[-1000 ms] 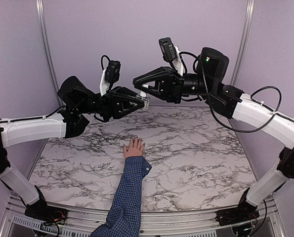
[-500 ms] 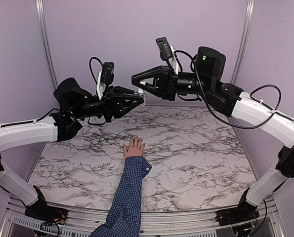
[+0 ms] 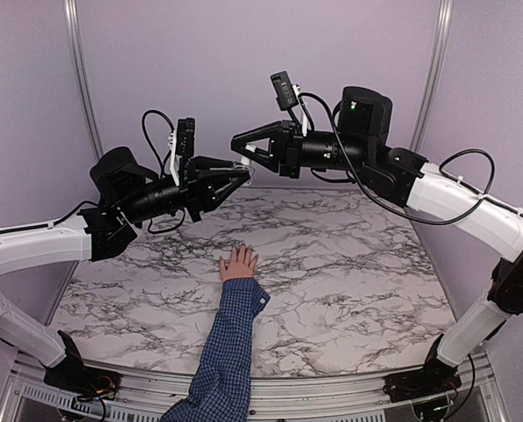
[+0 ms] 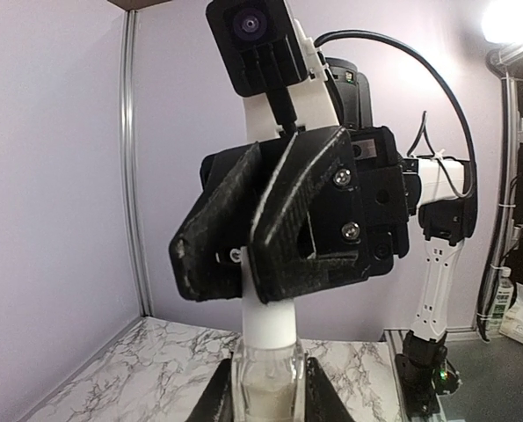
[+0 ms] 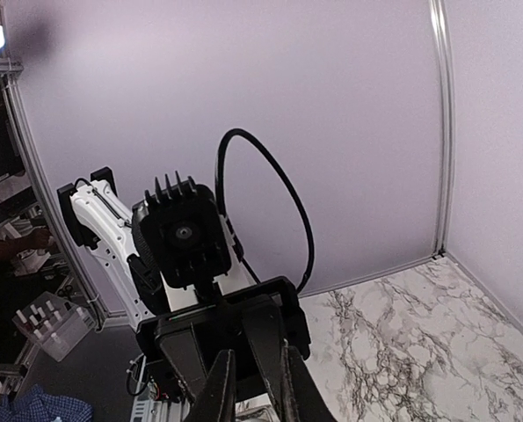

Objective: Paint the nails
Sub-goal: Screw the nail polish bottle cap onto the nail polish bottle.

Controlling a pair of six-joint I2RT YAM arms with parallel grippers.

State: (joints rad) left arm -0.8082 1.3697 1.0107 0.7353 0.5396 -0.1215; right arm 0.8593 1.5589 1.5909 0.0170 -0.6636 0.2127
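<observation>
Marble-patterned tabletop (image 3: pixel 358 264), small light-skinned hand (image 3: pixel 238 265) in blue checked sleeve (image 3: pixel 230 343) flat mid-table, tiny nails (image 3: pixel 242 251) well below your left gripper (image 3: pixel 242 174) clamped on clear bottle (image 4: pixel 263 391), right gripper (image 3: pixel 241 151) clamped on its white cap (image 4: pixel 268 330).

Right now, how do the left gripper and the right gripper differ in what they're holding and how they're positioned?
The left gripper grips the clear bottle; the right gripper clamps its white cap. The left gripper sits lower, angled upward; the right gripper sits higher, pointing back at it. Both are shut, meeting in the air, clear of the hand.
</observation>
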